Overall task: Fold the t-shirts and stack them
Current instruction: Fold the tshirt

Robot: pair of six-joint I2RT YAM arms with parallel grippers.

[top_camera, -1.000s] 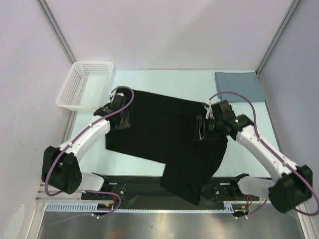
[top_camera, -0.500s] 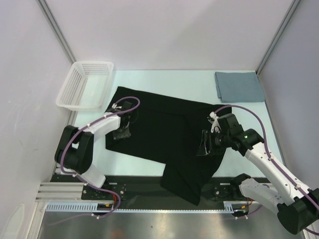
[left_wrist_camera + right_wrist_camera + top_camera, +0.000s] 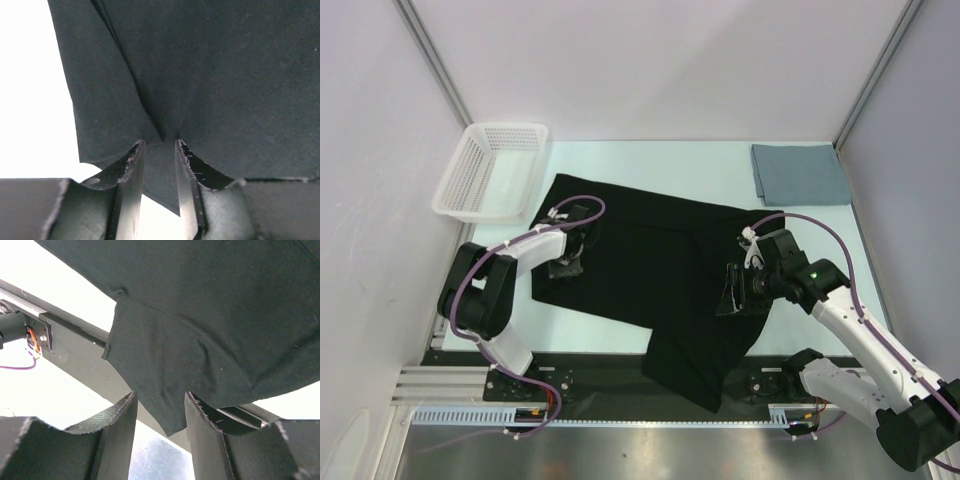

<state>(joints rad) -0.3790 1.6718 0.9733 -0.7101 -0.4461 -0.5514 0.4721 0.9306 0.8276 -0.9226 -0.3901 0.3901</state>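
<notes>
Top external view puts us partway through. The slate grey-blue t-shirt lies folded flat at the far right corner of the desk, well apart from both arms, so 1 of the 2 shirts looks done. The black t-shirt is spread crookedly across the middle, unfolded, with 1 part hanging over the near edge. We judge it needs straightening, folding and stacking with the grey one.

Our left pincer is part open just above the black shirt's left part, near the white basket. Our right pincer sits above the shirt's right side with nothing between its fingers. We take it as hovering open over the cloth, which lies on the desk.
</notes>
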